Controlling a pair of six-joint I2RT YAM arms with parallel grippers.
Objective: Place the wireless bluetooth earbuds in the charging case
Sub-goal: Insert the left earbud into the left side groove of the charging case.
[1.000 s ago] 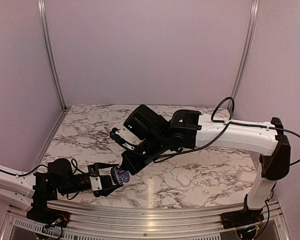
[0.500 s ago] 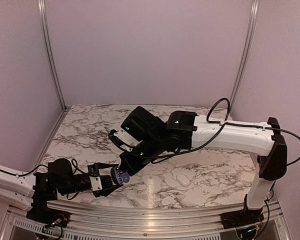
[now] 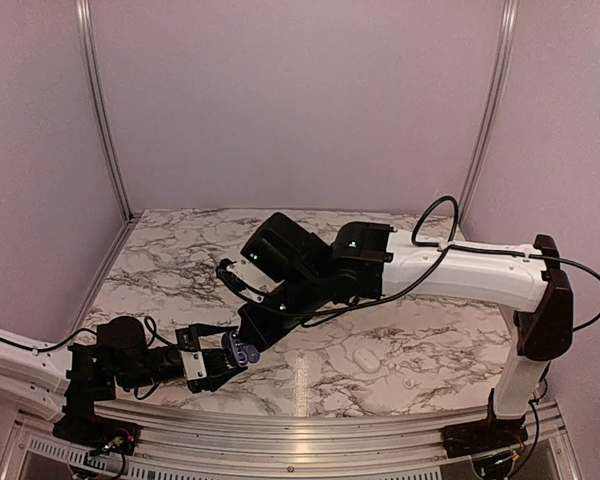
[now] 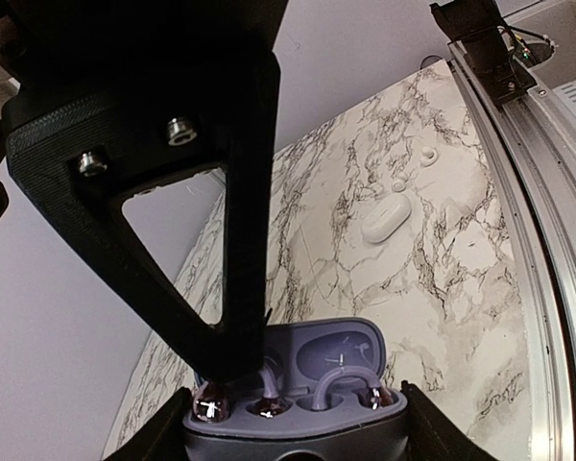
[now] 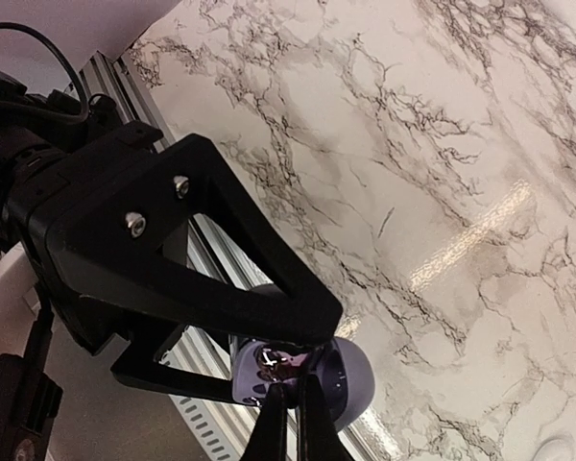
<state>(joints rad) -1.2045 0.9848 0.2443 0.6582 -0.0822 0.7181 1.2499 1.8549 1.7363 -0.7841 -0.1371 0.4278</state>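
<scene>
The charging case (image 4: 350, 360) is a greyish-lavender shell with its lid open. My left gripper (image 4: 296, 437) is shut on its two sides, near the table's front left (image 3: 225, 358). One earbud (image 4: 370, 396), shiny and dark with a curved hook, sits in the right well. The other earbud (image 4: 211, 408) lies in the left well. My right gripper (image 5: 293, 408) is shut, and its tips rest on that left earbud (image 5: 274, 363) from above. The case (image 3: 242, 350) shows just under the right gripper (image 3: 252, 335) in the top view.
A white pebble-shaped object (image 3: 365, 358) lies on the marble table (image 3: 430, 330) right of centre, also in the left wrist view (image 4: 386, 219). A tiny white piece (image 3: 408, 381) lies beside it. An aluminium rail (image 4: 533, 192) runs along the front edge.
The right arm has shifted slightly to the left and settled over the case. The left gripper and case have barely moved.
</scene>
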